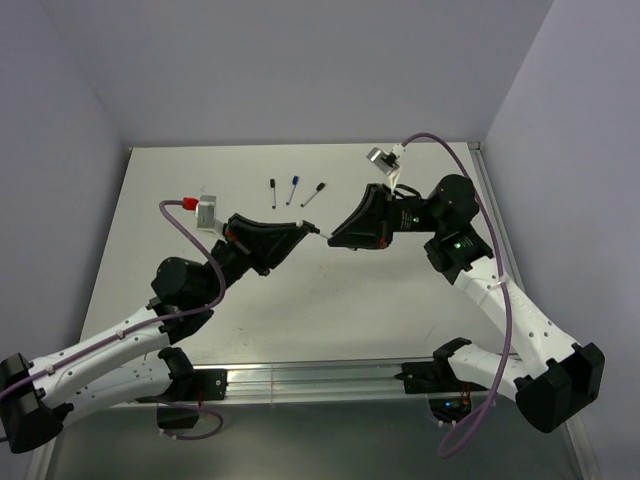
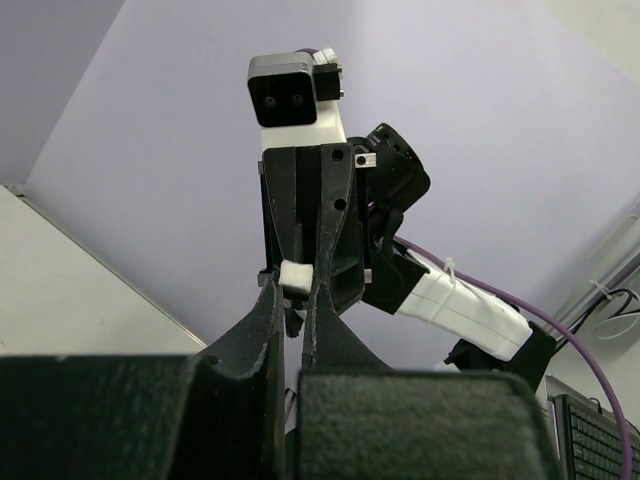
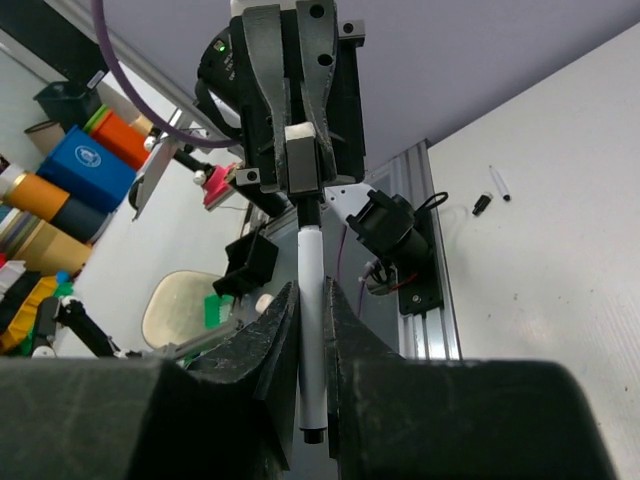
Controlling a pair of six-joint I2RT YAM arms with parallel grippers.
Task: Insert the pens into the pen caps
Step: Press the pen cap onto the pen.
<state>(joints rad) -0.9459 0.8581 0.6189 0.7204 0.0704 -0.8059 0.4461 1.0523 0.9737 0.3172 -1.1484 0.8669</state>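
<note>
1. The right claw (image 3: 308, 300) squeezes a white pen (image 3: 309, 255) between its fingers.
2. The left claw (image 2: 295, 300) is pinched tight on a black cap (image 3: 308, 212) at the pen's far end.
3. Three other pens (image 1: 293, 189) lie on the table (image 1: 400, 300), behind both claws.

Robotics lab, by my read. Bench setup: white table (image 1: 300, 310) w/ alu rail (image 1: 320, 378) along near edge, boxed in by plain lilac walls (image 1: 300, 70). Past the enclosure I saw a keyboard (image 2: 590, 440), an office chair (image 3: 185, 310) and coloured storage tubs (image 3: 90, 165).
</note>
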